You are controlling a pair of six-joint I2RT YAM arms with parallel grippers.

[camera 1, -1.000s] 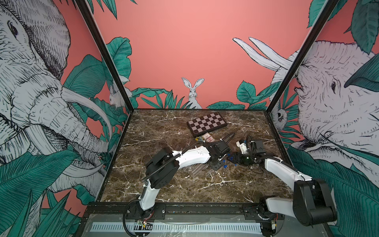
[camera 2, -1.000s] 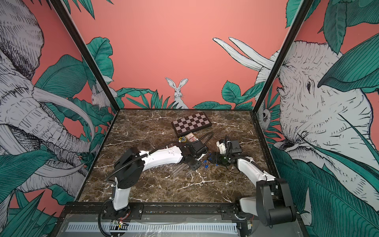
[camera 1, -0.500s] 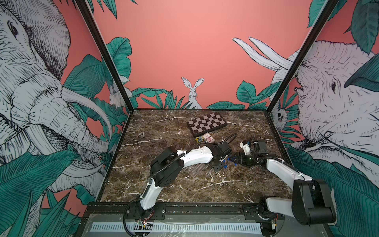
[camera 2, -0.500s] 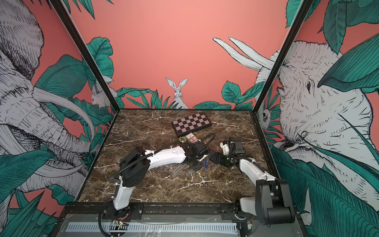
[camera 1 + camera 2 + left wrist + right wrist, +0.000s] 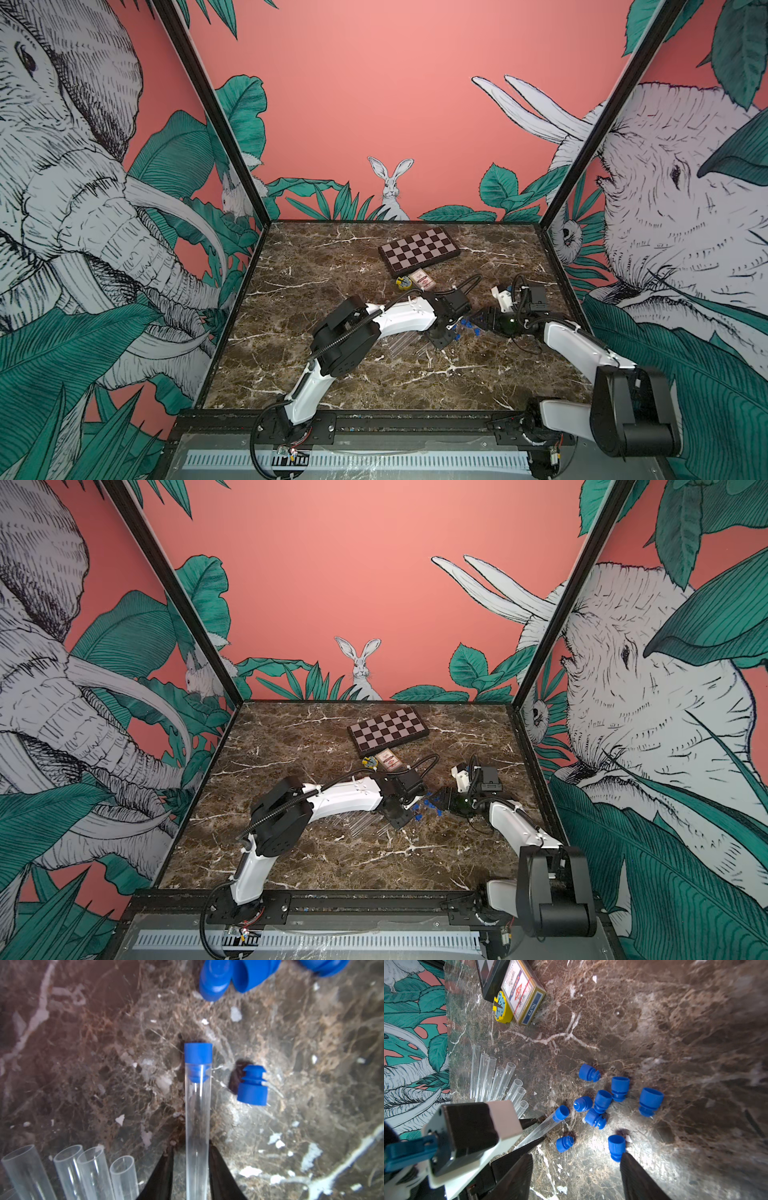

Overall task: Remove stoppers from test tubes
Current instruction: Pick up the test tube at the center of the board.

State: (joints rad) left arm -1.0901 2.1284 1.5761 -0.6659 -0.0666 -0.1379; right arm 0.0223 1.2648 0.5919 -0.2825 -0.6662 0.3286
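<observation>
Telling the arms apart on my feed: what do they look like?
The left arm and right arm have white links, bulky black joints and black cables. The left gripper and right gripper have tapered black jaws. A white-and-black camera block with a blue bracket sits at the left wrist.

Chessboard [image 5: 419,252], card box [image 5: 423,279], yellow disc [image 5: 402,283]

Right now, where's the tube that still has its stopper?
In the left wrist view, the stoppered tube sits between the fingers of the left gripper near the middle of the table, open tubes beside it, loose stoppers past its capped end.
</observation>
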